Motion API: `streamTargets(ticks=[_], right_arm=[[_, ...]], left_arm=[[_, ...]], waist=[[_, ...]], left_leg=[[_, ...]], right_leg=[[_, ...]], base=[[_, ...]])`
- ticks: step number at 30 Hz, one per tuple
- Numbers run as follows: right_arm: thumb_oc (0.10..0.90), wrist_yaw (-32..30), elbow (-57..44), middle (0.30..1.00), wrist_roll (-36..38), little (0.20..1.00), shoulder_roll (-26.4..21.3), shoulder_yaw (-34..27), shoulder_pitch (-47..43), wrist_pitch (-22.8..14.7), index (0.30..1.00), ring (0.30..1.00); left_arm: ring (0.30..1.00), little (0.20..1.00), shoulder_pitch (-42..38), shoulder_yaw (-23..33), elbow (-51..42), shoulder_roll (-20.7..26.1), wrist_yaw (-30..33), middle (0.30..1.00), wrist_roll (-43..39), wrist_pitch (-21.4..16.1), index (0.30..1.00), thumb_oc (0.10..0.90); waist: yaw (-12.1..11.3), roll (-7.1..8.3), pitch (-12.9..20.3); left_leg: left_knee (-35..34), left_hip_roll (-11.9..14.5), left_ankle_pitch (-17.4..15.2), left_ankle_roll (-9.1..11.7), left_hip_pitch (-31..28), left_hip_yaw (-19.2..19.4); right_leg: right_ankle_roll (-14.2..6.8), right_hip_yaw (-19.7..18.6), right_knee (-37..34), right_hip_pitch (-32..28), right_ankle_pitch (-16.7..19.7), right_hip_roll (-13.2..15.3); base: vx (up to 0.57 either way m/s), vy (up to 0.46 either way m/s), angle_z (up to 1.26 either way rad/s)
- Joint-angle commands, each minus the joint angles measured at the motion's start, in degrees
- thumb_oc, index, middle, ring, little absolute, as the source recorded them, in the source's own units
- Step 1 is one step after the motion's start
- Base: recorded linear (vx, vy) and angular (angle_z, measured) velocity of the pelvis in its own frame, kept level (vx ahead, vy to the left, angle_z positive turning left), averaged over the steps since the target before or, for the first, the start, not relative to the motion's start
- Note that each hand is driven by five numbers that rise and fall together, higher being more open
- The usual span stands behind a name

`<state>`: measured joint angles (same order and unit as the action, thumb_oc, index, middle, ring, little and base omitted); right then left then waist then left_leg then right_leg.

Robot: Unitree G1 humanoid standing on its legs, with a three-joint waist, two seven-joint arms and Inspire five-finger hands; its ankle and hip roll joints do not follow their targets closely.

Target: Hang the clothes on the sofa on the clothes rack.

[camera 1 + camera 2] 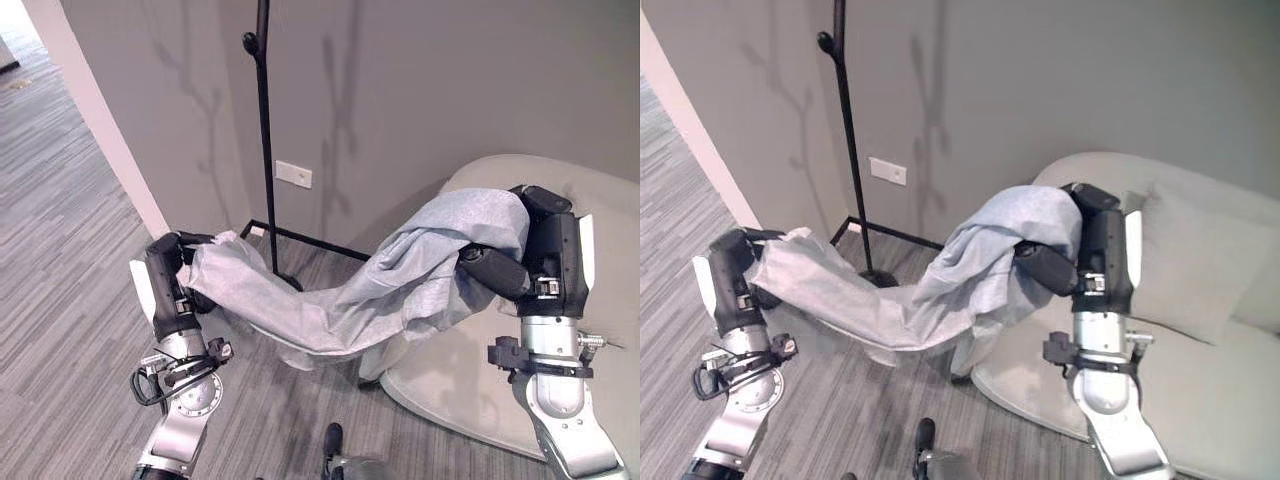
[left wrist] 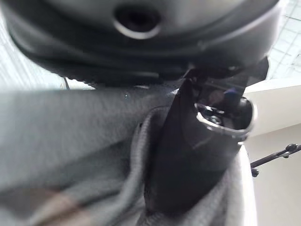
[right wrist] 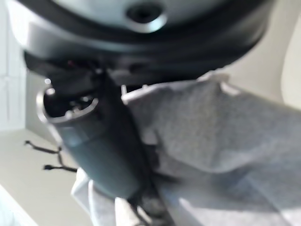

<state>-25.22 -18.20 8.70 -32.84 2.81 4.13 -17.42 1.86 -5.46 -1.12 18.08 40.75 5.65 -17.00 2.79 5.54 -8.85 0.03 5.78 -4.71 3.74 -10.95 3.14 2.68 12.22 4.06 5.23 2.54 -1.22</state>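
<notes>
Left eye view: garment (image 1: 340,290) held stretched between hands, lifted off sofa (image 1: 600,330), in front of rack (image 1: 266,130). Left hand (image 1: 165,270) pinched on one end, right hand (image 1: 535,255) clamped on other. Long axis roughly left-right, sagging mid-span. Carry step judged underway; next, raise needed toward rack hook (image 1: 250,42).

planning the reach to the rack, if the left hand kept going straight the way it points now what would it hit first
Likely the rack's black base bar along the grey wall, though depth is unclear. The left hand points forward, nearly level, clamped on the grey garment; the rack pole stands to its right.
</notes>
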Motion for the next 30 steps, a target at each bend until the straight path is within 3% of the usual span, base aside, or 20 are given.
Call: streamTargets(ticks=[1, 2, 3, 6, 8, 9, 10, 13, 14, 18, 19, 23, 30], right_arm=[[0.4, -6.6, -4.8, 0.3, -8.2, 0.3, -4.1, -7.2, -6.4, -5.4, 0.3, 0.3], [0.4, -7.7, -3.0, 0.3, -10.9, 0.3, -6.5, -7.3, -8.0, -4.5, 0.3, 0.3], [0.4, -9.1, -1.5, 0.3, -15.0, 0.3, -9.7, -8.0, -9.2, -3.2, 0.3, 0.3], [0.4, -9.9, 0.5, 0.3, -18.6, 0.3, -13.4, -8.2, -12.5, -2.5, 0.3, 0.3], [0.4, -10.7, 2.7, 0.3, -18.9, 0.3, -14.9, -7.3, -16.1, -2.6, 0.3, 0.3], [0.4, -11.6, 5.0, 0.3, -20.5, 0.3, -16.6, -6.0, -19.9, -2.4, 0.3, 0.3], [0.4, -11.8, 5.4, 0.3, -20.6, 0.3, -16.6, -5.7, -20.5, -2.5, 0.3, 0.3], [0.4, -14.2, 8.4, 0.3, -22.0, 0.3, -18.9, -3.6, -27.5, -1.9, 0.3, 0.3], [0.4, -14.4, 9.4, 0.3, -22.0, 0.3, -19.3, -3.0, -28.8, -1.7, 0.3, 0.3], [0.4, -14.6, 11.5, 0.3, -25.2, 0.3, -21.9, -2.3, -30.2, 0.1, 0.3, 0.3], [0.4, -15.1, 14.3, 0.3, -27.1, 0.3, -24.2, -2.0, -32.4, 2.1, 0.3, 0.3], [0.4, -18.0, 22.3, 0.3, -29.7, 0.3, -26.7, 1.3, -38.9, 5.4, 0.3, 0.3], [0.4, -20.7, 36.1, 0.3, -28.3, 0.3, -34.4, 3.3, -44.9, 8.8, 0.3, 0.3]], left_arm=[[0.3, 0.3, -4.7, 5.0, -4.5, 6.7, 6.4, 0.3, 8.6, -4.0, 0.3, 0.4], [0.3, 0.3, -6.4, 6.4, -3.9, 8.1, 8.5, 0.3, 11.8, -2.8, 0.3, 0.4], [0.3, 0.3, -9.3, 8.5, -2.7, 10.3, 10.8, 0.3, 15.0, -1.4, 0.3, 0.4], [0.3, 0.3, -15.4, 10.2, 0.0, 14.6, 14.6, 0.3, 20.0, 2.4, 0.3, 0.4], [0.3, 0.3, -19.6, 9.8, 4.1, 18.5, 16.7, 0.3, 22.7, 4.6, 0.3, 0.4], [0.3, 0.3, -23.1, 10.2, 7.6, 22.5, 18.3, 0.3, 23.4, 6.2, 0.3, 0.4], [0.3, 0.3, -23.5, 10.2, 8.0, 22.6, 18.4, 0.3, 23.4, 6.1, 0.3, 0.4], [0.3, 0.3, -28.9, 9.4, 13.5, 30.2, 19.4, 0.3, 25.3, 8.8, 0.3, 0.4], [0.3, 0.3, -30.4, 8.8, 15.0, 31.7, 19.2, 0.3, 25.5, 9.2, 0.3, 0.4], [0.3, 0.3, -32.8, 7.7, 18.6, 35.5, 18.3, 0.3, 26.1, 9.8, 0.3, 0.4], [0.3, 0.3, -34.2, 6.7, 22.1, 38.9, 17.6, 0.3, 26.3, 11.3, 0.3, 0.4], [0.3, 0.3, -36.4, 6.1, 28.4, 43.4, 17.1, 0.3, 23.7, 12.1, 0.3, 0.4], [0.3, 0.3, -40.5, 3.9, 34.7, 47.6, 15.2, 0.3, 19.4, 11.6, 0.3, 0.4]], waist=[[-0.3, 2.86, 7.4], [-0.8, 2.48, 6.8], [-0.7, 2.59, 6.9], [-1.1, 2.58, 7.2], [-1.7, 2.09, 7.7], [-2.7, 1.48, 7.8], [-2.5, 1.59, 7.6], [-3.5, 0.56, 7.5], [-3.3, 0.32, 7.6], [-3.6, -0.66, 9.5], [-3.5, -0.89, 11.3], [-3.8, -0.3, 12.9], [-3.4, -0.04, 14.4]], left_leg=[[25.0, -2.0, -4.2, 0.6, 11.0, 3.4], [31.8, 0.3, -1.4, 1.3, 13.8, 4.2], [32.2, 3.3, 0.1, 0.9, 15.6, 6.7], [25.0, 4.6, -3.1, -0.3, 16.4, 7.9], [16.1, 3.9, -1.0, 0.1, 17.1, 5.4], [7.7, 3.3, 4.3, 1.6, 18.1, 0.8], [6.6, 3.1, 5.4, 1.6, 17.9, 0.8], [-1.7, 3.3, 8.8, 3.4, 20.2, -4.9], [-2.4, 3.7, 9.5, 3.7, 20.0, -4.5], [-3.5, 4.1, 10.5, 3.8, 18.0, -2.7], [-2.9, 2.5, 10.4, 2.9, 16.5, -1.5], [-2.8, -0.1, 8.4, 1.0, 14.2, 0.8], [-3.3, -2.4, 6.6, -0.7, 12.5, 2.2]], right_leg=[[-5.8, -1.0, -3.7, -5.2, -2.7, 2.9], [-4.8, -0.7, -4.8, -7.3, -3.6, 2.2], [-4.5, -0.5, -5.6, -8.9, -4.5, 2.5], [-5.2, -1.2, -5.9, -10.4, -5.5, 3.3], [-5.7, -2.6, -5.7, -10.7, -6.3, 3.3], [-5.9, -4.2, -5.8, -12.1, -7.4, 2.7], [-5.8, -4.1, -5.7, -11.8, -7.1, 2.8], [-6.2, -6.9, -5.0, -14.3, -9.5, 2.3], [-6.5, -7.1, -4.9, -14.9, -9.8, 2.5], [-7.9, -7.8, -4.8, -16.4, -10.6, 3.8], [-9.1, -8.0, -4.0, -16.9, -10.6, 6.0], [-11.3, -9.4, -1.5, -15.7, -9.9, 8.8], [-13.0, -10.0, 0.4, -14.7, -8.2, 10.4]], base=[[0.25, -0.104, 0.0], [0.21, -0.059, -0.05], [0.23, -0.008, -0.12], [0.21, 0.097, -0.12], [0.25, 0.179, -0.3], [0.21, 0.142, -0.38], [0.21, 0.122, -0.34], [0.21, 0.126, -0.58], [0.19, 0.138, -0.59], [0.26, 0.267, -0.61], [0.29, 0.353, -0.5], [0.22, 0.283, -0.28], [0.09, 0.136, 0.02]])
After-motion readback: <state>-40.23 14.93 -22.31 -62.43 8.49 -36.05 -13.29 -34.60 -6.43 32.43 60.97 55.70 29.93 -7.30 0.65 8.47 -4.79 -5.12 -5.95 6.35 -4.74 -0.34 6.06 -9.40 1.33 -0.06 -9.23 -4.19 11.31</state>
